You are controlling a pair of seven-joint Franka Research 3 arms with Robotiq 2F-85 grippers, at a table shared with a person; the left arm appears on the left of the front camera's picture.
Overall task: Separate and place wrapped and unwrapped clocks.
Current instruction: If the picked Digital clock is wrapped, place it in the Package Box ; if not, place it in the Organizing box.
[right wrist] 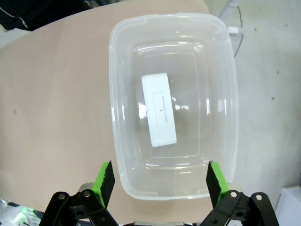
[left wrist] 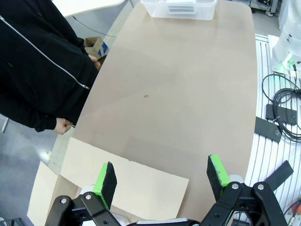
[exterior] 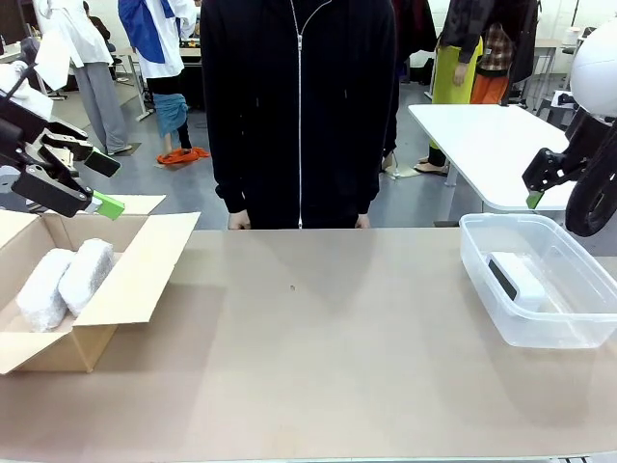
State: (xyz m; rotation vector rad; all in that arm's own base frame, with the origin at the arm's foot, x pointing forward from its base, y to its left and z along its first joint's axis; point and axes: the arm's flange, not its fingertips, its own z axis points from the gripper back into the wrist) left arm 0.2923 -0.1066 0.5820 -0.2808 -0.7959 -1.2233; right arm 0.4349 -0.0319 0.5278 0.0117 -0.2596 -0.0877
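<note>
Both sets of fingers are spread wide and empty. The 2 wrapped clocks in the cardboard box could be snagged if the left gripper, above that box, were lowered; the bare clock sits in the plastic bin below the right gripper.

The table is a plain tan, with one small dark speck near its middle. At nine o'clock sits a brown cardboard box, and in it lie two bundles in whitish bubble wrap, faintly dimpled. At three o'clock stands a clear plastic tub, holding a white clock with a dark grey screen; from above, its back is plain white with tiny grey print. The left gripper is black with bright green pads, and so is the right gripper. The person at twelve o'clock wears a black zip jacket with a pale zip line. The table behind is white.
</note>
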